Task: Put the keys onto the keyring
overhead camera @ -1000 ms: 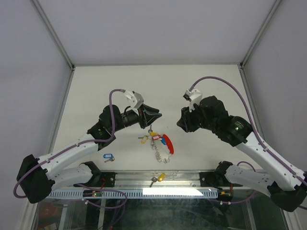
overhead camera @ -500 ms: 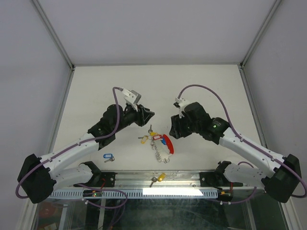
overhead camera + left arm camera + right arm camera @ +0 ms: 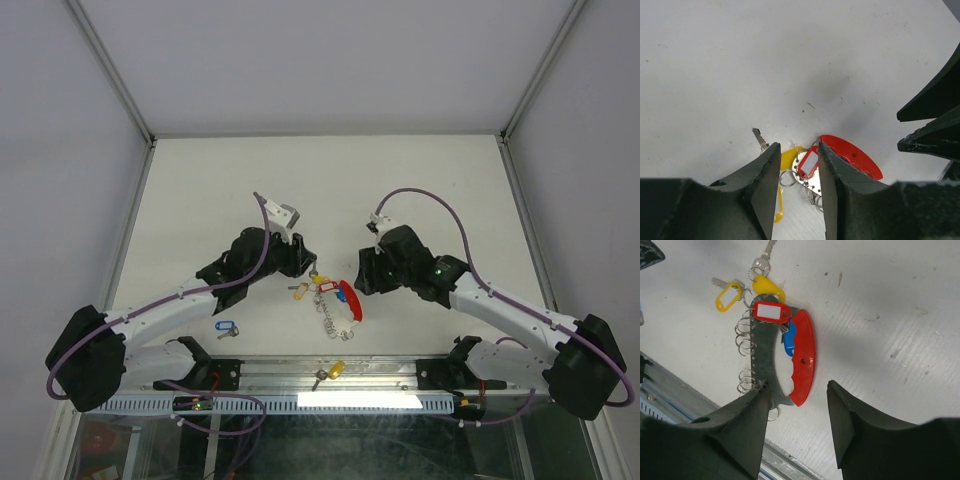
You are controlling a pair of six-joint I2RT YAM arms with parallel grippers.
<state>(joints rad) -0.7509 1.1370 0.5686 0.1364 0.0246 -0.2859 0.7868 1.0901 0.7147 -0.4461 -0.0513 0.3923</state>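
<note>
We see the white counter with both arms bent inward over its near middle. The left arm carries the left jaws slightly parted, nothing between them, above the keys. The right arm carries the right jaws half open and empty over the keyring. The keyring lies flat, its red band to the right of its rings. A red-tagged key and yellow-tagged keys cluster at its far end. A blue-tagged key lies apart, near left.
</note>
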